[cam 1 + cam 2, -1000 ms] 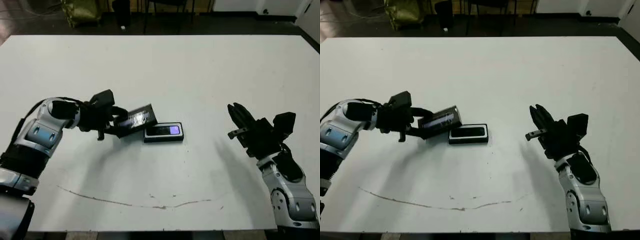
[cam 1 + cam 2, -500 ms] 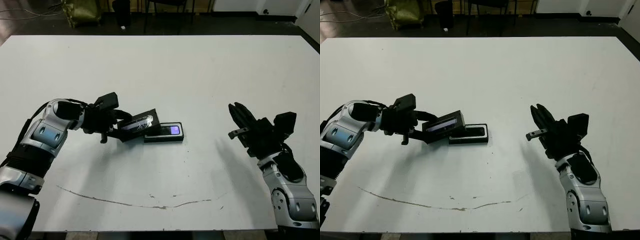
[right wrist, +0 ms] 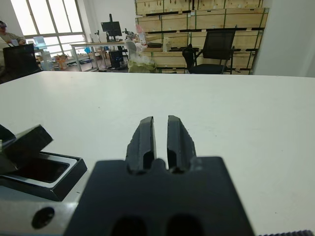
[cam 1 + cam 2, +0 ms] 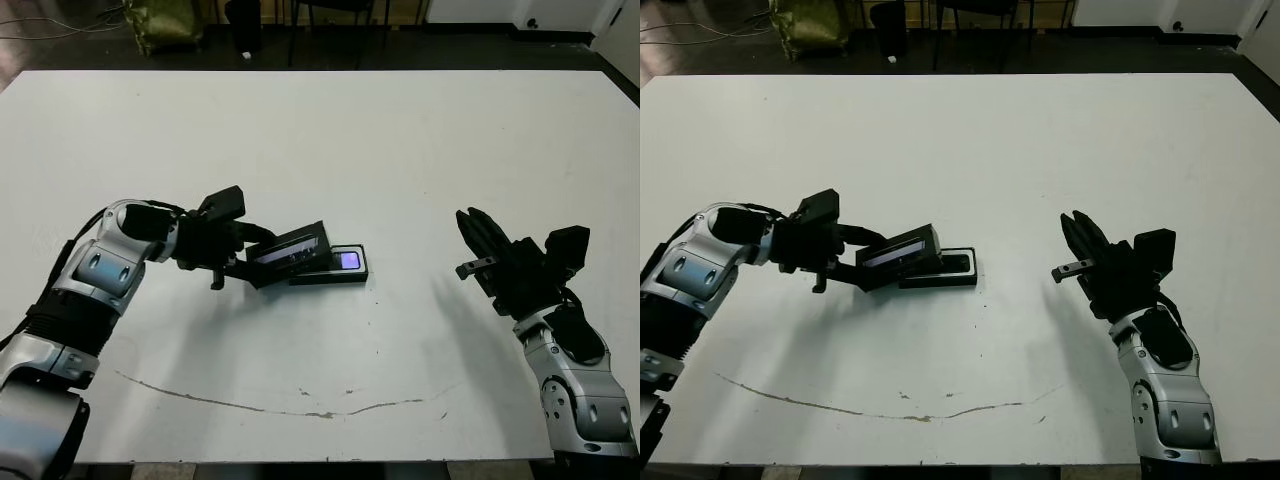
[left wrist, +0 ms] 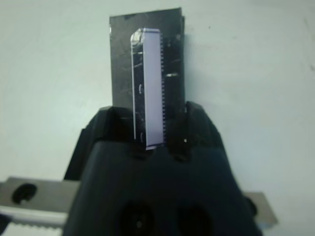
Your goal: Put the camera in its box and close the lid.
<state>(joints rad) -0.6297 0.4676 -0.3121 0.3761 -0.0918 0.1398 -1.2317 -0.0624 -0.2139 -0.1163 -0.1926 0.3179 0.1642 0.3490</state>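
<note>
Left gripper (image 5: 150, 130): black body, two fingers clamped on the lid (image 5: 146, 78). Lid: black, glossy silvery strip lengthwise, extending outward above the white table (image 5: 256, 73).

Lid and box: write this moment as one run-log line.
left end effector: shut on lid, tilted over box | camera: in box | right end effector: shut, idle

No legible text, label, brand, number or sign appears in any view. The glossy strip on the lid (image 5: 147, 88) shows only scratches and reflections. The dark, glossy face of the camera (image 4: 347, 260), beside the lid, displays no readable characters.
</note>
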